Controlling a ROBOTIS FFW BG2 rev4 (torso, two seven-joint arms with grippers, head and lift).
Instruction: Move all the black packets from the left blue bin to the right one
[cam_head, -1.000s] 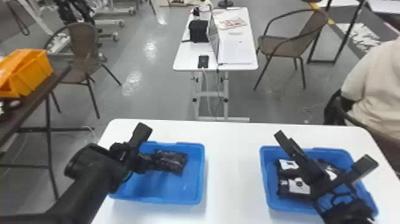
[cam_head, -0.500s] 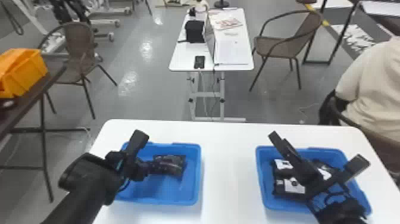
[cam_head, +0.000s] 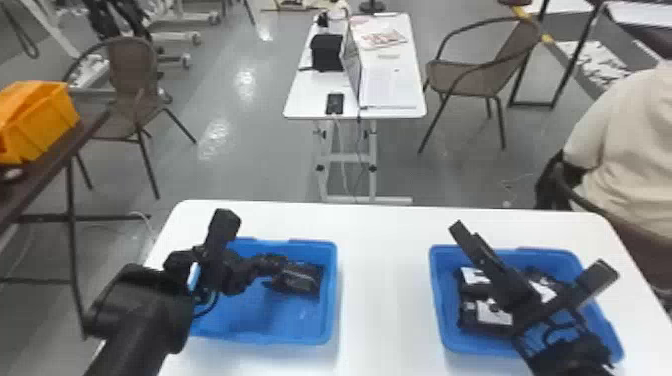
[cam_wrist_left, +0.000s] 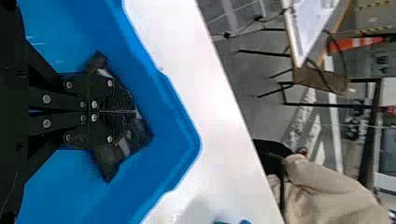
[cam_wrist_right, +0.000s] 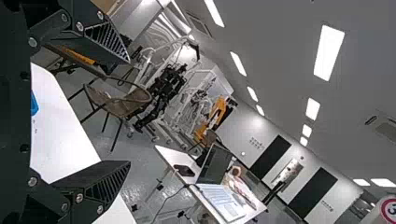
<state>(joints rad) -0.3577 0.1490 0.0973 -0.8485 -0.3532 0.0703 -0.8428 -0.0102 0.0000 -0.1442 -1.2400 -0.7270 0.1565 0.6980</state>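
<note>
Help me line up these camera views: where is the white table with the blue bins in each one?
Head view: the white table spans the lower half, beneath both bins.
Left wrist view: a slanting white band through the middle, beside a blue bin.
Right wrist view: a white slope at the left, running down to the bottom edge.
Shared landmark: grey floor beyond the table's edge.

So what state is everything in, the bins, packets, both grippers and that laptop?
Left blue bin: lidless, with a black packet inside, partly hidden.
Right blue bin: lidless, with several black packets inside.
Left gripper: shut, at the black packet; whether it grips it, I can't tell.
Right gripper: open, above the right blue bin.
Laptop: open.
</note>
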